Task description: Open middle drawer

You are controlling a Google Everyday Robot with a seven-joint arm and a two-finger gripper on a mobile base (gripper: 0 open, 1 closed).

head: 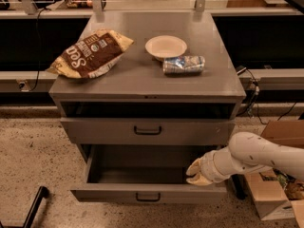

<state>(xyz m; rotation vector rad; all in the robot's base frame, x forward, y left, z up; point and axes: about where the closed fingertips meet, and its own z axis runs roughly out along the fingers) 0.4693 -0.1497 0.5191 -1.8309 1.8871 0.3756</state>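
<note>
Reaching in from the right, my white arm (266, 153) puts the gripper (194, 173) at the right inner corner of the middle drawer (109, 194), just behind its low front and close to the right wall. I cannot tell how wide the gripper stands, and I see nothing held in it.

The middle drawer is pulled well out from the grey table (142, 77), its shallow grey inside lies bare, and its small dark bar handle (147, 197) sits in the middle of the front. Above it the taller drawer (95, 131) is pushed in, with 1 larger dark handle (147, 130) at its centre. A dark open slot (142, 110) runs between that drawer and the tabletop.

On the table lie 3 things. At the left is a brown snack bag (90, 53), tilted, with large white letters that read "Sea"; its smaller print and a round green mark are too small to read. Toward the back, right of the bag, stands a white bowl (166, 46). Just in front of the bowl and touching its rim, a silver and blue can (184, 64) lies on its side; I cannot read its label.

On the speckled floor at the right, beside my arm, stands an open cardboard box (268, 198).
</note>
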